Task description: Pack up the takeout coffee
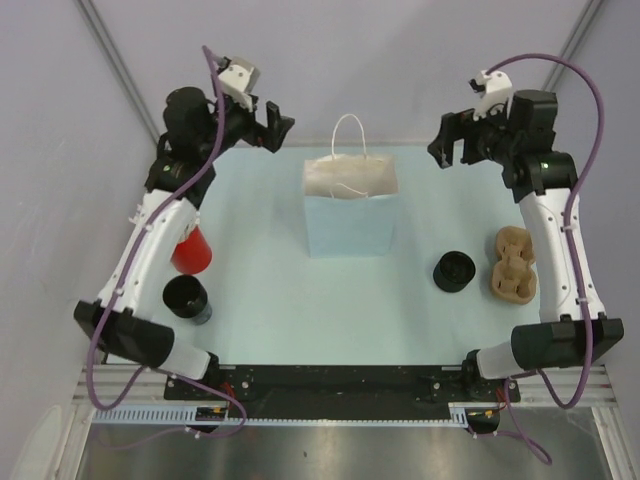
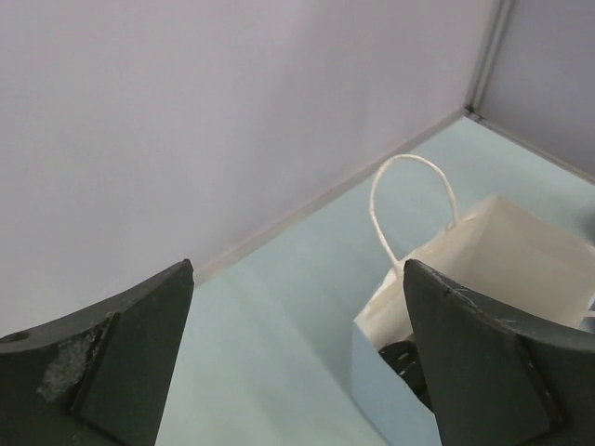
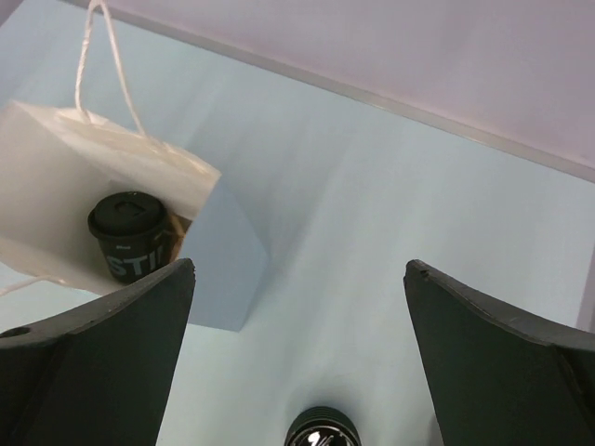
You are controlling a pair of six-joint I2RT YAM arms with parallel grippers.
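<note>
The table [image 1: 260, 330] carries the pale-blue paper bag [image 1: 348, 225], upright with its mouth open. The left fingers [image 1: 275, 125] and right fingers [image 1: 447, 143] hang spread wide and empty, one to each side of the bag's top, clear of it. A brown cup carrier [image 1: 513, 265] lies to the bag's right. The takeout coffee [image 3: 130, 234] stands upright inside the bag

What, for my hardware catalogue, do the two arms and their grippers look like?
Both the left arm and right arm have white curved links between black joints, each with a purple cable. The left gripper and right gripper are black, with wedge-shaped fingers; one left finger looks scuffed.
</note>
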